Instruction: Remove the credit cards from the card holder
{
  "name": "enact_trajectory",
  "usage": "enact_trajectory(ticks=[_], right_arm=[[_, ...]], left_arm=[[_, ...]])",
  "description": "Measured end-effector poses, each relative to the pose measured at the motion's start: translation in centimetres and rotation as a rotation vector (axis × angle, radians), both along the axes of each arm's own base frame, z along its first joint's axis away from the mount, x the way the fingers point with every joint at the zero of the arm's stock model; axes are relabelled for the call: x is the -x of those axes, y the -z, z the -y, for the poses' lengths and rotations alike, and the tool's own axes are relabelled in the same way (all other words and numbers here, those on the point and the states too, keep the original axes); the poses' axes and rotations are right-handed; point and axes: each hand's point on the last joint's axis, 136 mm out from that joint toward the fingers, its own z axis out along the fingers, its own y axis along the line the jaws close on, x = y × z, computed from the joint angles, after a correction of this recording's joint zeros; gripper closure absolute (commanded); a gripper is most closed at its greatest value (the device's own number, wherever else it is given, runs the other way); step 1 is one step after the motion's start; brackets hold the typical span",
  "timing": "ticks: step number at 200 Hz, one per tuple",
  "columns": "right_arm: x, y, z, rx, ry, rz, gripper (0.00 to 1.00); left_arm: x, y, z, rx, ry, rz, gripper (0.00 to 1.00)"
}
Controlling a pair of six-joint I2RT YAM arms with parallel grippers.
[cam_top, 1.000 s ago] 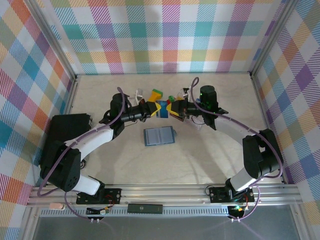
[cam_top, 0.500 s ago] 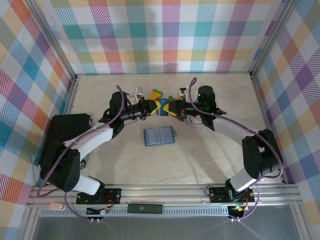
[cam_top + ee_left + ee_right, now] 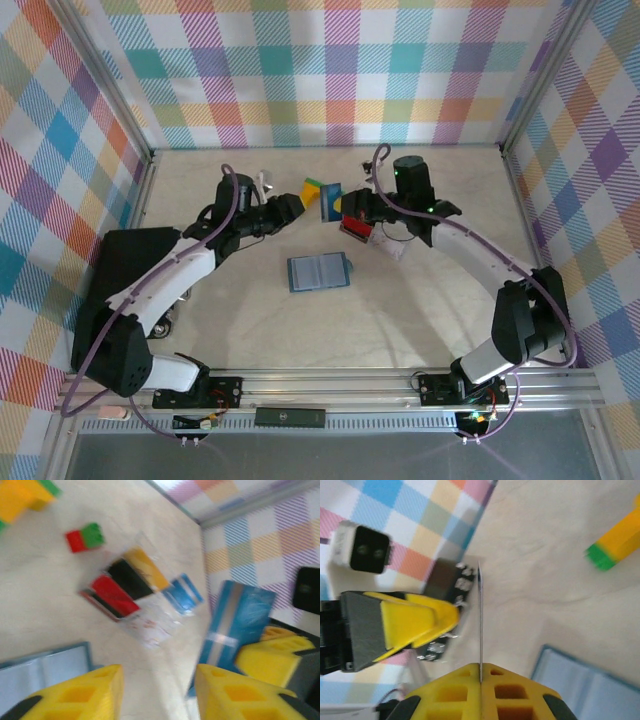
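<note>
The right claw [image 3: 481, 670] clamps one edge of a blue card [image 3: 235, 617] (thin, stiff, light, probably slick), held upright near the other cards [image 3: 122, 592] beyond the card holder [image 3: 319, 271]; the left claw [image 3: 157, 695] gapes empty.

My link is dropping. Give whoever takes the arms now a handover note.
Left gripper open, empty, close to the held card.
Right gripper shut on a blue striped card, held on edge.
Card holder lies open on the table, on the near side of both grippers.
Done: pile of loose cards, red, yellow-and-black, small blue, beside the right gripper.
To do: set the held card down; whether the holder hides more I cannot tell.
</note>
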Motion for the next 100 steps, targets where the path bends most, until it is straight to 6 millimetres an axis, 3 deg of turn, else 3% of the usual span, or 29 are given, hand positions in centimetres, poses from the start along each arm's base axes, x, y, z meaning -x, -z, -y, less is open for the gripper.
enact_trajectory(ticks=[64,100], right_arm=[[-3.3,-0.4,6.8,0.450,0.095,0.245,1.00],[-4.1,0.1,9.5,0.703,0.036,0.354,1.00]], left_arm=[[-0.5,2.8,-8.4,-0.364,-0.205,-0.054,0.24],[-0.5,3.6,-11.4,-0.464,-0.258,-0.077,0.06]])
